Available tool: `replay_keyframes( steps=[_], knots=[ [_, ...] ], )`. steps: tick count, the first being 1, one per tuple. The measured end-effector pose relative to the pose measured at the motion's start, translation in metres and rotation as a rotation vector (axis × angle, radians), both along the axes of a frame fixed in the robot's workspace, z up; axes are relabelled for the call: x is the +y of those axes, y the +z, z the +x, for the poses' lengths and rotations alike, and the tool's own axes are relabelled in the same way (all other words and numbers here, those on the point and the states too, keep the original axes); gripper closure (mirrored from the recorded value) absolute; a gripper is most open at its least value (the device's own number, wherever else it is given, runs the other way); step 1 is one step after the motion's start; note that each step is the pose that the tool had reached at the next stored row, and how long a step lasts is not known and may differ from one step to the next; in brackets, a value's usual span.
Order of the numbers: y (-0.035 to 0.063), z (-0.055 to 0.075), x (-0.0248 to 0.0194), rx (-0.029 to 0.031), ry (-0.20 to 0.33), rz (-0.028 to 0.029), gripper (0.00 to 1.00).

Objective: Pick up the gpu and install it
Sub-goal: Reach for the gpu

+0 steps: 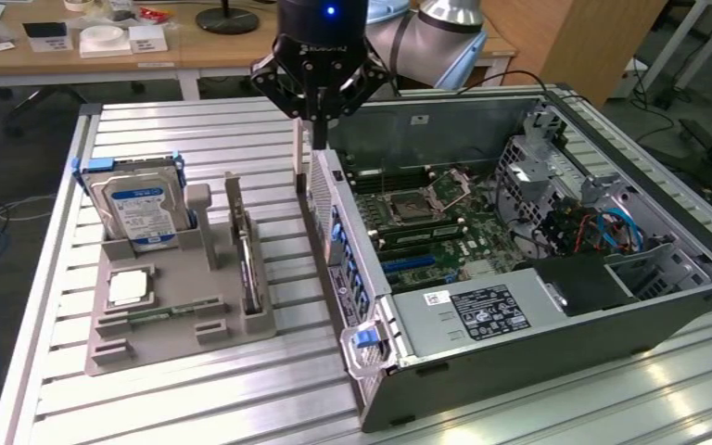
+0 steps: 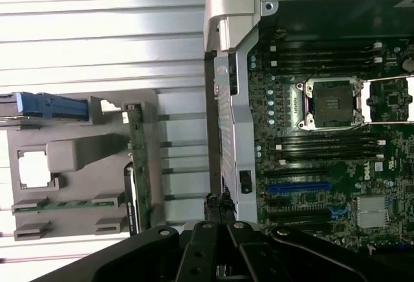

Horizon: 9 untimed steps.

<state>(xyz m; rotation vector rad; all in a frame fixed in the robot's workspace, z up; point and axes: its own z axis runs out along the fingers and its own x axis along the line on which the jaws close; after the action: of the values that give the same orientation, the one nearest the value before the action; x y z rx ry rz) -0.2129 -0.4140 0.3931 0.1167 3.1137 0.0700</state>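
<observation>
Black robot gripper, exterior view: clenched on nothing, above the rear wall of the open grey metal computer case.
Thin dark circuit-card gpu, exterior view: upright in the grey plastic holder, well apart from the gripper.
Gpu, wrist view: on edge in its slot, untouched.
Risk: a clenched gripper could butt the card's top edge and tip it; case wall near enough to clip.
</observation>
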Motion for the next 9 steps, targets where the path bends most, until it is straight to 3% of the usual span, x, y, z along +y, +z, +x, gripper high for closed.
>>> replay_keyframes(
  steps=[9],
  knots=[
    [0.0000, -0.0048, -0.0021, 0.0000, 0.000, 0.0000, 0.89]
  ],
)
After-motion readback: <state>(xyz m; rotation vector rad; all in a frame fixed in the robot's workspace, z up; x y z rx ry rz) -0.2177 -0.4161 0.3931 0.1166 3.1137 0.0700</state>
